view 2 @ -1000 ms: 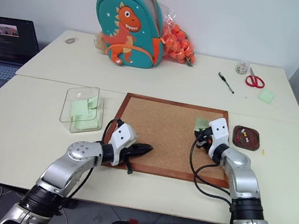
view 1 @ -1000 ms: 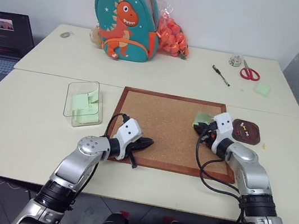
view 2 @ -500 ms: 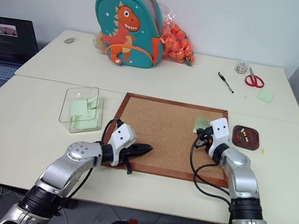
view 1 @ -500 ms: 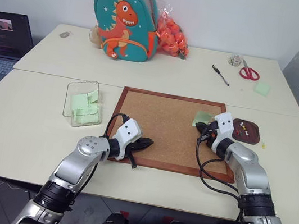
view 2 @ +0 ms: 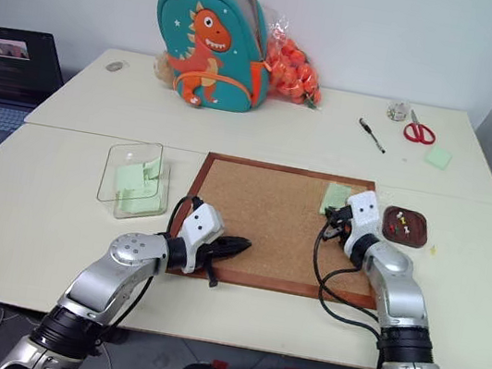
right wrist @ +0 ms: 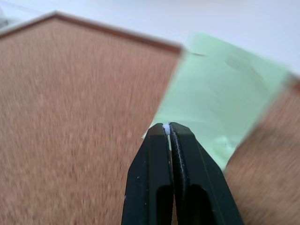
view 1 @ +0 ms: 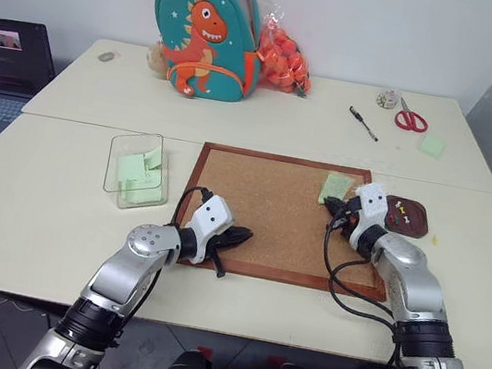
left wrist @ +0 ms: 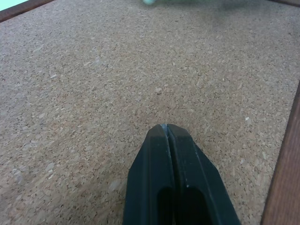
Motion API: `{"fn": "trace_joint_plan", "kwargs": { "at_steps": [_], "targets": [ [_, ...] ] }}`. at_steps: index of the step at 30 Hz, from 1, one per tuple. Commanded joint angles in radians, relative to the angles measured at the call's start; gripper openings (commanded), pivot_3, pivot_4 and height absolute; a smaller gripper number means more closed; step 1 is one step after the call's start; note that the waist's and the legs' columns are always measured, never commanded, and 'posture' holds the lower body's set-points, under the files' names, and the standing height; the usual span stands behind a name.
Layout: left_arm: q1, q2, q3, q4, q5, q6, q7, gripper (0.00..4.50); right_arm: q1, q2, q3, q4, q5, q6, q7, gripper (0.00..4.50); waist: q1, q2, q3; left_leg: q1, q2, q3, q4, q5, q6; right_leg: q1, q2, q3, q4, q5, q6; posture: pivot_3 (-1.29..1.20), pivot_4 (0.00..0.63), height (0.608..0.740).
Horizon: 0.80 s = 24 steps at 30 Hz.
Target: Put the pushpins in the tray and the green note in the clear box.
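The green note (right wrist: 213,101) is clamped in the right gripper (right wrist: 169,127) above the corkboard (view 1: 270,207), pushpins (view 1: 401,207) are seen in the tray (view 1: 417,226), and transfer to the clear box (view 1: 139,170) is judged outstanding.

Pale green note (right wrist: 220,105) nipped in my black right pincer (right wrist: 168,126), speckled tan corkboard (view 1: 270,212) with red-brown frame, glossy dark brown tray (view 1: 407,217), cream tabletop (view 1: 47,200), teal backpack (view 1: 209,34) bearing an orange dinosaur, red-handled scissors (view 1: 412,120)
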Motion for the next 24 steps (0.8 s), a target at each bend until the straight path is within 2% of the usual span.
{"fn": "trace_joint_plan", "kwargs": {
  "at_steps": [1, 9, 18, 24],
  "targets": [
    [0.04, 0.002, -0.054, 0.046, 0.017, 0.046, -0.016, 0.0, -0.025, -0.005, -0.03, -0.075, 0.02, -0.033, -0.005, 0.03, 0.0, 0.0, 0.0, 0.0, 0.0, 0.0, 0.0, 0.0, 0.0, 0.0, 0.0, 0.0, 0.0, 0.0, 0.0, 0.0, 0.15, 0.74],
    [0.028, 0.003, -0.033, 0.044, 0.018, 0.033, -0.001, 0.0, 0.016, -0.053, -0.011, -0.182, 0.023, 0.005, 0.047, 0.03, 0.001, 0.0, 0.0, 0.0, 0.0, 0.0, 0.0, 0.0, 0.0, 0.0, 0.0, 0.0, 0.0, 0.0, 0.0, 0.0, 0.15, 0.74],
    [-0.124, -0.006, 0.062, 0.069, -0.042, 0.109, 0.027, 0.0, 0.068, -0.148, 0.047, -0.275, 0.009, 0.03, 0.151, 0.03, 0.0, -0.001, 0.001, 0.0, 0.0, -0.001, 0.001, 0.0, 0.0, 0.0, 0.0, -0.001, 0.001, 0.0, 0.001, 0.0, 0.15, 0.74],
    [-0.199, 0.006, 0.087, 0.068, -0.075, 0.167, 0.01, 0.0, 0.094, -0.279, 0.125, -0.342, 0.001, 0.048, 0.31, 0.03, 0.0, -0.003, 0.002, -0.002, 0.0, -0.001, 0.0, 0.0, 0.0, -0.002, 0.001, -0.002, 0.0, 0.0, 0.0, 0.0, 0.15, 0.74]
  ]
}}
